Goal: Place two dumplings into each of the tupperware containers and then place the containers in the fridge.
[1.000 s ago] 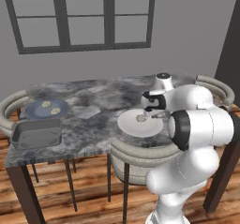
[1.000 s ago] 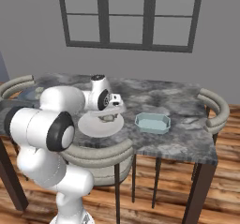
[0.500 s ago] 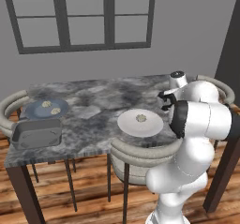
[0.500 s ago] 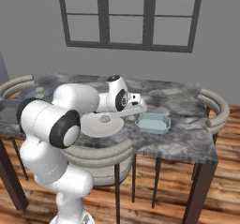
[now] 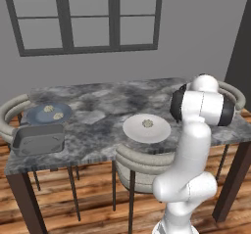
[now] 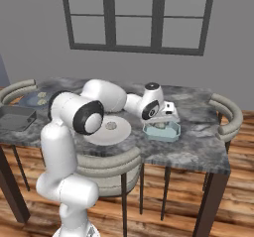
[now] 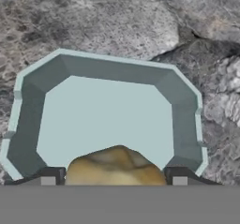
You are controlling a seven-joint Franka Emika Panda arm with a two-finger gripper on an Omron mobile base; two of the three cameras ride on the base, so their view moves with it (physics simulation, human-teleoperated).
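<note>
Directly beneath the claw [image 7: 114, 181], the pale teal container [image 7: 108, 115] sat on the marble table [image 7: 93, 17], its flat floor bare and its angled walls rising to a lighter rim. Between the two dark fingertips [image 7: 47, 177] a tan, pleated dumpling [image 7: 115, 168] was clenched, hanging just above the tub's near wall. Well off to the claw's left, another dumpling [image 6: 111, 126] lay on the white plate [image 6: 119, 134].

Two rear flanks; close overhead.
</note>
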